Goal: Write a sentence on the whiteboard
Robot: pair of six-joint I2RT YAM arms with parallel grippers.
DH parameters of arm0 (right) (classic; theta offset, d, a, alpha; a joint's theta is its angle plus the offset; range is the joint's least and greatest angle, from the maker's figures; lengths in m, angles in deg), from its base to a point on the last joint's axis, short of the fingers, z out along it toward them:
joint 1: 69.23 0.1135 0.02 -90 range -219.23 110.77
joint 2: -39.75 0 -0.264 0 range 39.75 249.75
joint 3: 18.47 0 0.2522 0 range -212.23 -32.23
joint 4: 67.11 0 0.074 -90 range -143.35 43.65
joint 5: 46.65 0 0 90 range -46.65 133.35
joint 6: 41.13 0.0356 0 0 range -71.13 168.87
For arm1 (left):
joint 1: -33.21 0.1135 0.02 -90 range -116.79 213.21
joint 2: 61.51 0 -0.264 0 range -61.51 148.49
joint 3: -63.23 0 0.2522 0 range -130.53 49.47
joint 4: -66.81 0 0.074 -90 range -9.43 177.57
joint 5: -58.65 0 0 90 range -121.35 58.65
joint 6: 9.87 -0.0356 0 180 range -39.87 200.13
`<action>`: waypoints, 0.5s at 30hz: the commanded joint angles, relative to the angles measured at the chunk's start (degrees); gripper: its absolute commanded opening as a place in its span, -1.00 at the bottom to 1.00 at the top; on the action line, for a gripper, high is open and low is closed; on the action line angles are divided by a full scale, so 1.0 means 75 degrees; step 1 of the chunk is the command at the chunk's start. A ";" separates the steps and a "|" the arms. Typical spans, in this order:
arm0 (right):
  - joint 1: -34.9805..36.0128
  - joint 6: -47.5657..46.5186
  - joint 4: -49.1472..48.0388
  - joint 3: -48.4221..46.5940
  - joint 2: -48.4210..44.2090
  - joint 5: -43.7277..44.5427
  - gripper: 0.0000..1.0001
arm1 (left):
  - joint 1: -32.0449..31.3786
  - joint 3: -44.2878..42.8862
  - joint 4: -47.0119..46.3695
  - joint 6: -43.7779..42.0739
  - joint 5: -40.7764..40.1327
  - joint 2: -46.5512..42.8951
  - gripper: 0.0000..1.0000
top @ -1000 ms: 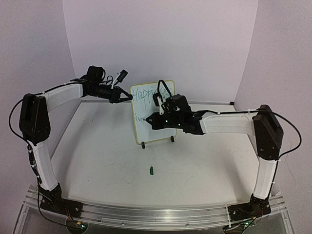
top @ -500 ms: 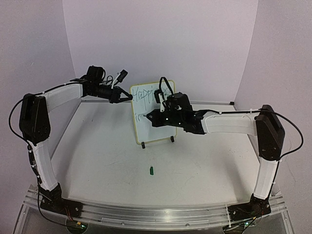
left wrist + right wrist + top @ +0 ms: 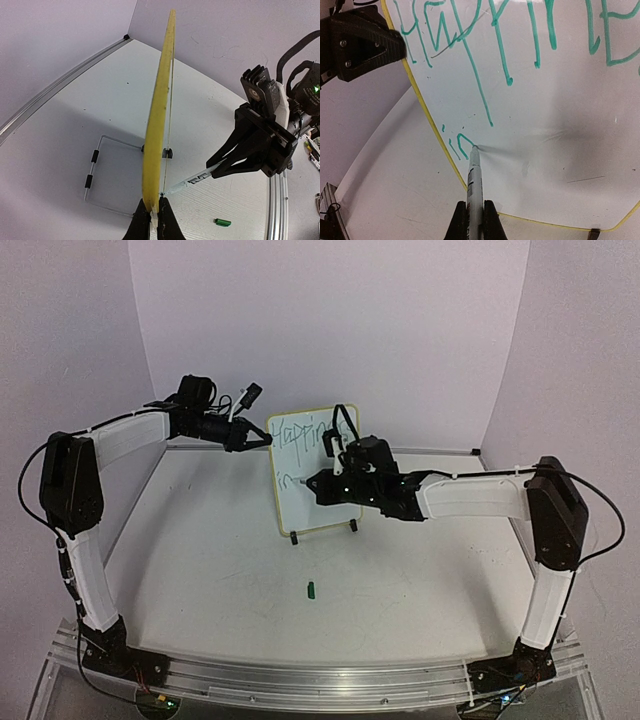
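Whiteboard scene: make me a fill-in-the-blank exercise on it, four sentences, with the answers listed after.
1. The left gripper is shut on the whiteboard's ____ rim.
2. The right gripper holds a pen whose tip touches the board just after the word ____.
3. The writing is ____ in colour.
4. A small cap lies on the ____, nearer the arm bases than the board.
Missing words: yellow; in; green; table.
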 commanded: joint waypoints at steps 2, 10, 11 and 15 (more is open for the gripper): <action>-0.0102 0.0126 -0.0105 0.0075 -0.0115 0.0152 -1.00 | -0.0186 0.0279 0.0834 -0.0151 -0.0222 0.0115 -1.00; -0.0100 0.0213 -0.0074 0.0258 -0.0035 0.0176 -1.00 | -0.0197 0.0283 0.0833 -0.0151 -0.0234 0.0126 -1.00; -0.0101 0.0214 -0.0073 0.0262 -0.0039 0.0171 -1.00 | -0.0197 0.0281 0.0833 -0.0150 -0.0233 0.0130 -1.00; -0.0101 0.0193 -0.0074 0.0234 -0.0041 0.0099 -1.00 | -0.0197 0.0289 0.0835 -0.0142 -0.0246 0.0095 -1.00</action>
